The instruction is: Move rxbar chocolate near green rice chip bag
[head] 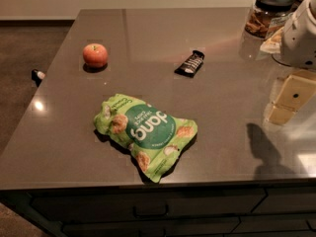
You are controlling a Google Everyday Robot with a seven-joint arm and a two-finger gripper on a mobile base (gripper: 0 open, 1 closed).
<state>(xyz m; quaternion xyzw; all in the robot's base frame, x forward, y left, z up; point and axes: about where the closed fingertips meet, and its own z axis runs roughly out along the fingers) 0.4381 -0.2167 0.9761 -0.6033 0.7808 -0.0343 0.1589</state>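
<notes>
1. Nearest lay the green rice chip bag [145, 132] on the grey counter [222, 83] (its lettering upside down).
2. The rxbar chocolate [190, 63] lay at the bag's 1 o'clock, well apart.
3. An apple [95, 55] sat at 11 o'clock.
4. The gripper [289, 102] hung at 3 o'clock; it was open.

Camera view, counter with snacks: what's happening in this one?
The gripper hovers above the right side of the counter, well clear of the rxbar chocolate. The bar lies untouched at the middle back, apart from the green rice chip bag, which lies nearer the front edge. An apple sits at back left and a lidded jar at back right. Nothing is being handled yet.
</notes>
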